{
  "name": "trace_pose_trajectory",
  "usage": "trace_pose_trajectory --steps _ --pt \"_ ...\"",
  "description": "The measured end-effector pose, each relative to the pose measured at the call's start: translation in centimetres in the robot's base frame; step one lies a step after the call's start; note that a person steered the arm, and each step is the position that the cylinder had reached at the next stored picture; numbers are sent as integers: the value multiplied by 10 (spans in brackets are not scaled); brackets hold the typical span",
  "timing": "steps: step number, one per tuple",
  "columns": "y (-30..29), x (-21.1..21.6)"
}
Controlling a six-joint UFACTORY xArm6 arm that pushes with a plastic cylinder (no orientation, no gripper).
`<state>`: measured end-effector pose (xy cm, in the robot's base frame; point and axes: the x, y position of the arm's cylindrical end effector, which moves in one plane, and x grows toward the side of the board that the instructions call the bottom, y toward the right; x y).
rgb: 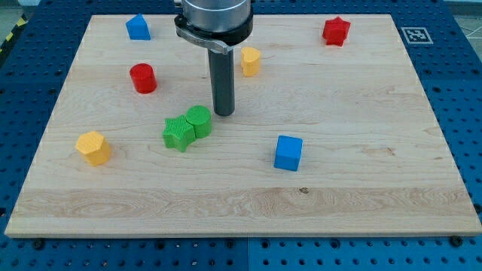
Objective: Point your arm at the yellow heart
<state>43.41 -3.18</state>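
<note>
The yellow hexagon [93, 147] lies near the view's left edge of the wooden bench [361, 188], in the lower half, apart from every other block. My tip [224, 113] stands well to the view's right of it and a little higher, just beside the green cylinder [199, 121], which touches the green star [178, 133]. The arm has no fingers, only the dark rod, so it holds nothing. A red cylinder [142, 78] sits above the yellow hexagon, and a blue block [138, 28] is near the view's top left. A second yellow block [250, 61] is just right of the rod. A blue cube [288, 153] lies lower right, and a red star [336, 31] is at top right. No containers are on the bench.
</note>
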Motion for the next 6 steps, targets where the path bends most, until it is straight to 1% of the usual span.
trace_pose_trajectory --steps 1,2,3,5,6 --pt "-4 0" --pt "-31 -3" --pt "-40 -10" --pt "-8 -56" --pt "8 -71"
